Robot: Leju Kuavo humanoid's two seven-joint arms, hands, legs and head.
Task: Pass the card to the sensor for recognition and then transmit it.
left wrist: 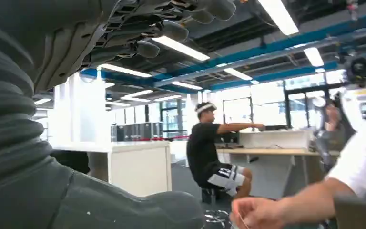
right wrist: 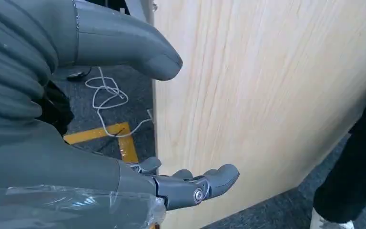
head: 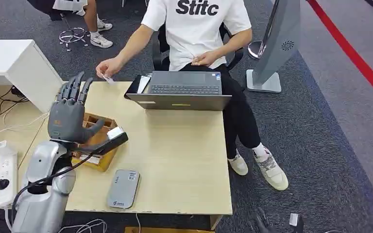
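A seated person's hand [head: 108, 67] holds a small white card [head: 109, 79] over the table's far left corner. My left hand [head: 70, 115] is raised above the table's left side with its fingers spread upward and nothing in it, a short way from the card. In the left wrist view my fingers [left wrist: 171, 28] stretch out above the person's hand [left wrist: 257, 212]. A flat grey card sensor [head: 124, 188] lies near the table's front edge. My right hand [right wrist: 190, 183] hangs open and holds nothing beside the table's wooden panel [right wrist: 267, 95], low by the front right corner [head: 261, 222].
An open laptop [head: 182, 90] sits at the table's far edge in front of the person. A wooden box [head: 94, 141] stands by my left hand. A power strip [head: 5, 172] and cables lie to the left. A monitor stand [head: 277, 43] is at the right.
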